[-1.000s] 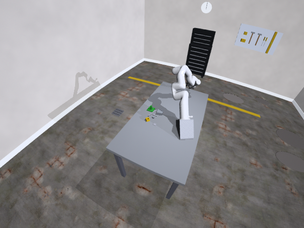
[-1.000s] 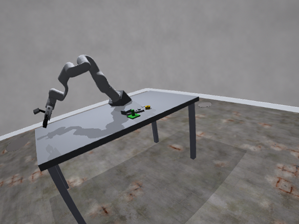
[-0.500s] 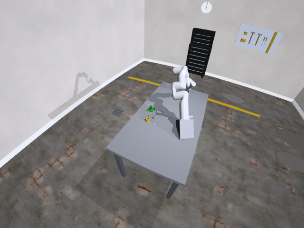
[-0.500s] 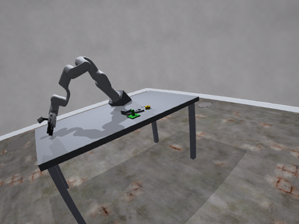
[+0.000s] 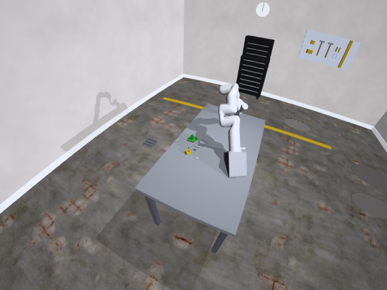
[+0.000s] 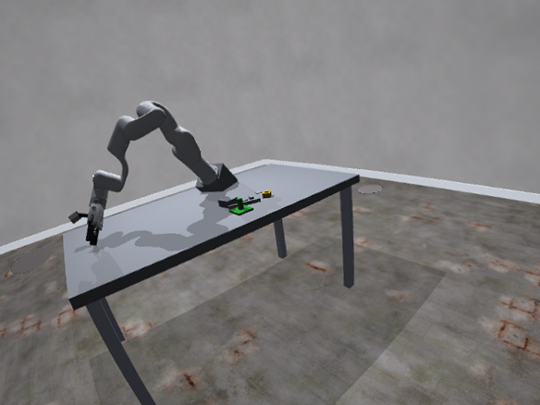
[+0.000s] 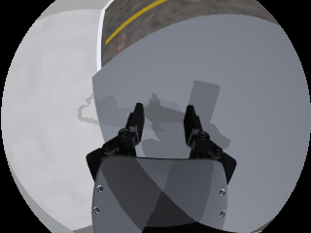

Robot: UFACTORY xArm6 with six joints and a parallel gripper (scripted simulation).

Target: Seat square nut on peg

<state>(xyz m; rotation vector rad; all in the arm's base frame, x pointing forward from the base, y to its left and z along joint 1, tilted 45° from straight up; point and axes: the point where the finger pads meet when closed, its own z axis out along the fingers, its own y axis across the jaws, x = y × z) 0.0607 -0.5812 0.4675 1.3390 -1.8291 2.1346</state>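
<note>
A small yellow nut [image 5: 187,151] [image 6: 266,193] lies on the grey table [image 5: 193,193] [image 6: 306,180] near a green base with a short upright peg [image 5: 191,138] [image 6: 240,207]. Grey peg parts [image 5: 196,144] [image 6: 226,203] lie between them. My gripper [image 6: 92,240] [image 7: 164,112] is at the opposite end of the table, far from these things, pointing down well above the table top near its edge. Its fingers are partly open with nothing between them. In the top view the arm mostly hides the gripper.
The arm's base block [image 5: 236,164] [image 6: 215,178] stands at the table's long edge. A small grey piece [image 5: 196,157] lies near the nut. A black rack [image 5: 254,67] stands at the back wall. The table's edge runs close beside the gripper.
</note>
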